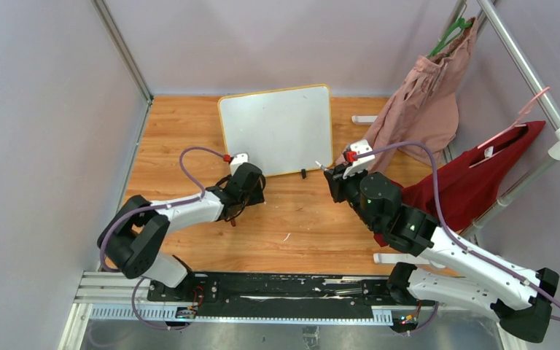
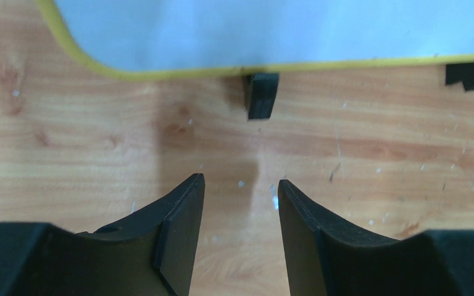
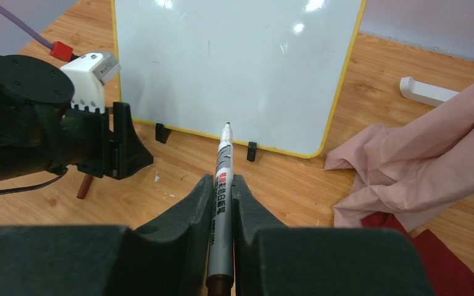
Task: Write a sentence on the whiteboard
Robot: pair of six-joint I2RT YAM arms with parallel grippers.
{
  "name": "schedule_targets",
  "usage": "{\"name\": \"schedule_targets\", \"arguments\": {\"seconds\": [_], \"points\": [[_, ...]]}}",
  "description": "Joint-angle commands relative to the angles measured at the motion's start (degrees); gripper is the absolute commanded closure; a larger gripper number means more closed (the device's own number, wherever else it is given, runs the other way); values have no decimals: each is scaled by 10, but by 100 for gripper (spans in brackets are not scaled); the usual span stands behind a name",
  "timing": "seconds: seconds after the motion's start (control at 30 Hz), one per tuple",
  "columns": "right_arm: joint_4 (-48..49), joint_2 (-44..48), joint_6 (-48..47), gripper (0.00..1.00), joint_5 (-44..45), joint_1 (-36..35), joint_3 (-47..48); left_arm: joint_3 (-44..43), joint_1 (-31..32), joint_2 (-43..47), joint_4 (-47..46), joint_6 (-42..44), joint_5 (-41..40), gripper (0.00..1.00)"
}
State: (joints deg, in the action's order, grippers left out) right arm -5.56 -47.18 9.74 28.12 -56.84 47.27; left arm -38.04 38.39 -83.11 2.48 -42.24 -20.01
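The whiteboard (image 1: 277, 131) with its yellow frame stands tilted at the back of the wooden table. Its face is blank; no sentence shows on it in the right wrist view (image 3: 234, 68) either. My right gripper (image 3: 223, 185) is shut on a silver marker (image 3: 224, 154), whose uncapped tip points at the board's lower edge, just short of it. In the top view this gripper (image 1: 333, 181) is off the board's lower right corner. My left gripper (image 2: 241, 185) is open and empty above the table, facing the board's bottom edge (image 2: 222, 69) and a black foot (image 2: 262, 94). It is at the board's lower left (image 1: 255, 182).
A small reddish-brown cap (image 3: 85, 185) lies on the table under my left gripper. A pink cloth (image 1: 423, 102) and a red cloth (image 1: 474, 182) hang from a metal rack on the right and spill onto the table. A white block (image 1: 364, 119) lies right of the board.
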Motion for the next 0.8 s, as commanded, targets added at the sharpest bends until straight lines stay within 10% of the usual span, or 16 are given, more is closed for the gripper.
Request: {"name": "schedule_targets", "arguments": {"seconds": [0.0, 0.77], "points": [[-6, 14, -12, 100, 10, 2, 8, -50, 4, -48, -49, 2, -47, 47], [-12, 20, -24, 100, 6, 2, 10, -113, 10, -138, -47, -7, -45, 69]]}}
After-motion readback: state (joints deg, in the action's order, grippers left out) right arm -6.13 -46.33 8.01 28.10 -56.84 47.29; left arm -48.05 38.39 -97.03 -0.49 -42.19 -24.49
